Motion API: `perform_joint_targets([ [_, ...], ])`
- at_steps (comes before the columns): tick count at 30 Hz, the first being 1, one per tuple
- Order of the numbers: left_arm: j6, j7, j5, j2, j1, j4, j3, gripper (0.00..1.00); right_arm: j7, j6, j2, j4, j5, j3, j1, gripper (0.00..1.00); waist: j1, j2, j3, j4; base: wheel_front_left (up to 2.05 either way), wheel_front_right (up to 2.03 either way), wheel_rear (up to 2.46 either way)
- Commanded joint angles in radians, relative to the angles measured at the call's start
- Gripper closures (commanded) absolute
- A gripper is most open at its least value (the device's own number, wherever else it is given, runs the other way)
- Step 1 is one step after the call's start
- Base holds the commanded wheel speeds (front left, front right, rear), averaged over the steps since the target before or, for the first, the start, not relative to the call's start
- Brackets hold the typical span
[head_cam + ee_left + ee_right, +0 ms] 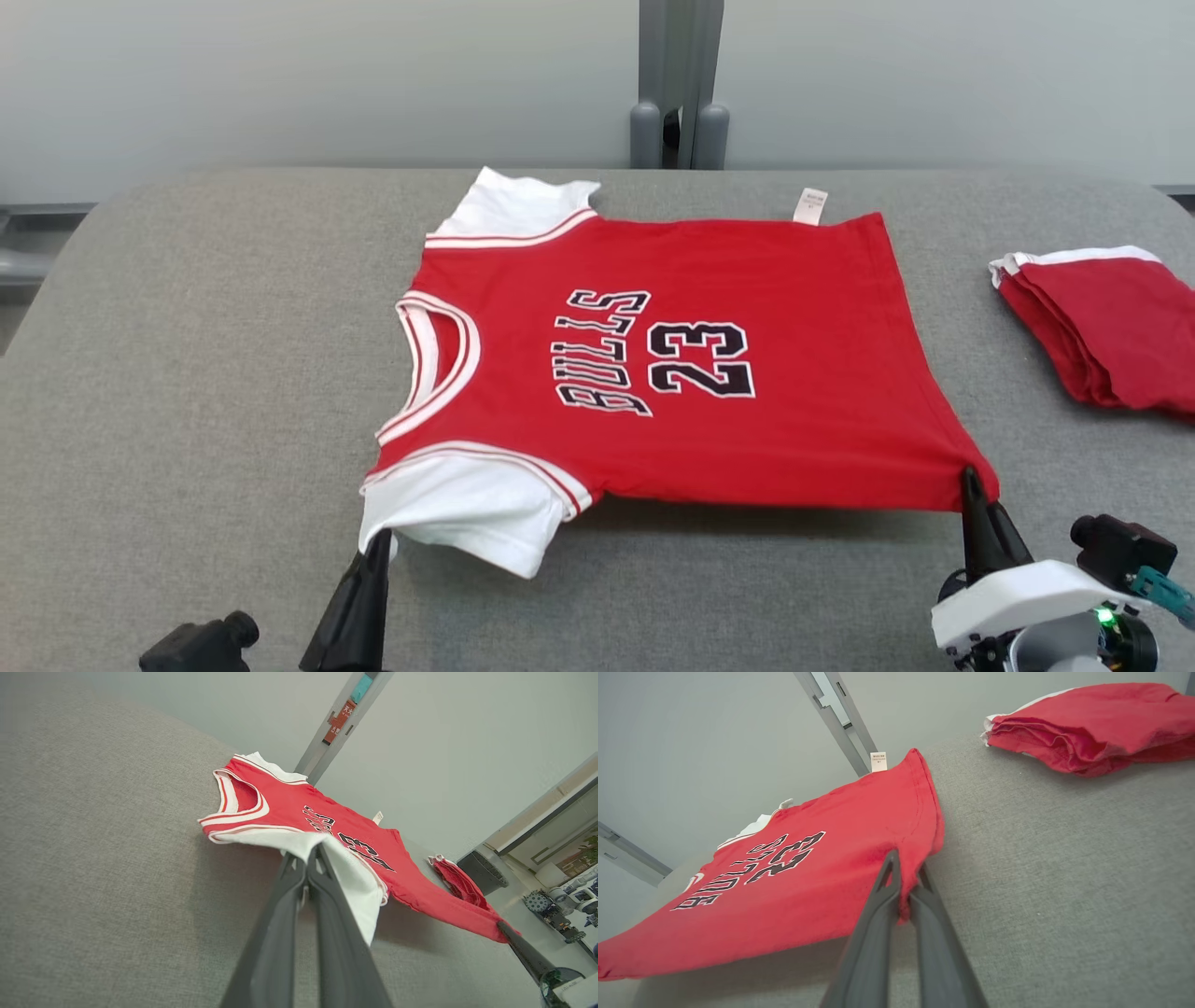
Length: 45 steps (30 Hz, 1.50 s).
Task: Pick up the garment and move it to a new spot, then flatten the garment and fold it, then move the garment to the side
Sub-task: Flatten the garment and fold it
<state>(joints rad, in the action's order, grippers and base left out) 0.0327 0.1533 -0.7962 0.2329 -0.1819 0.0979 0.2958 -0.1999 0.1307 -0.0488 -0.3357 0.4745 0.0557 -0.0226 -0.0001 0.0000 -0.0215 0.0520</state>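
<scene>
**Ana:** Where is the garment?

**Ben:** The garment [672,373] is spread out in the middle of the frame, on the grey tabletop [187,373]. Its neck hole points to the left. The near edge is lifted a little, with a shadow under it.

**Ana:** What holds it?

**Ben:** The left pincer [380,539], at the lower left, is pinched tight on the near white sleeve [467,509]. The right pincer [971,478], at the lower right, is pinched tight on the red bottom corner.

**Ana:** How will it handle?

**Ben:** I think it is light, soft and floppy. It will not break. It may sag in the middle, and it may slip out if only a bit of cloth is pinched.

**Ana:** Where is it best to grab?

**Ben:** At the corners and edges, I think, one on each side. Pulling them apart should keep it flat.

**Ana:** How many things are there?

**Ben:** One spread garment, with two white sleeves and one small tag [810,205] at its top edge. One folded red pile [1111,327] at the right edge. I cannot tell how many pieces are in it. And two pincers.
</scene>
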Motion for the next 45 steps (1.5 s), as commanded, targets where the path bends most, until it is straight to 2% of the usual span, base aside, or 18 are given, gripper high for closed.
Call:
perform_joint_targets([
  [1,-0.008,-0.014,0.009,0.016,-0.028,0.019,0.002,1.00,0.021,0.000,-0.003,0.024,-0.011,0.003,0.028,1.00,0.0001,0.0000,0.028,0.004,0.00,0.00,0.00],
  [9,-0.037,-0.090,0.013,0.055,-0.080,0.069,0.029,1.00,0.151,0.000,-0.003,0.094,-0.007,0.002,0.106,1.00,0.0001,0.0000,0.019,0.002,0.00,0.00,0.00],
  [19,-0.019,-0.093,-0.022,0.019,0.010,-0.034,0.031,1.00,0.179,0.000,-0.003,0.011,0.026,-0.016,0.040,1.00,0.0001,0.0000,-0.006,-0.008,0.00,0.00,0.00],
  [22,-0.004,-0.098,-0.028,0.009,0.069,-0.077,0.035,1.00,0.187,0.000,-0.004,-0.018,0.069,-0.023,0.006,1.00,0.0001,0.0000,-0.020,-0.009,0.00,0.00,0.00],
  [33,0.050,-0.104,0.003,-0.018,0.380,-0.287,0.053,1.00,0.180,0.000,-0.003,-0.146,0.108,-0.008,-0.205,1.00,0.0001,0.0000,-0.098,-0.023,0.00,0.00,0.00],
  [45,0.082,-0.040,0.017,-0.048,0.616,-0.537,0.057,1.00,0.129,0.000,-0.004,-0.379,0.039,0.025,-0.454,1.00,0.0001,0.0000,-0.176,-0.034,0.00,0.00,0.00],
])
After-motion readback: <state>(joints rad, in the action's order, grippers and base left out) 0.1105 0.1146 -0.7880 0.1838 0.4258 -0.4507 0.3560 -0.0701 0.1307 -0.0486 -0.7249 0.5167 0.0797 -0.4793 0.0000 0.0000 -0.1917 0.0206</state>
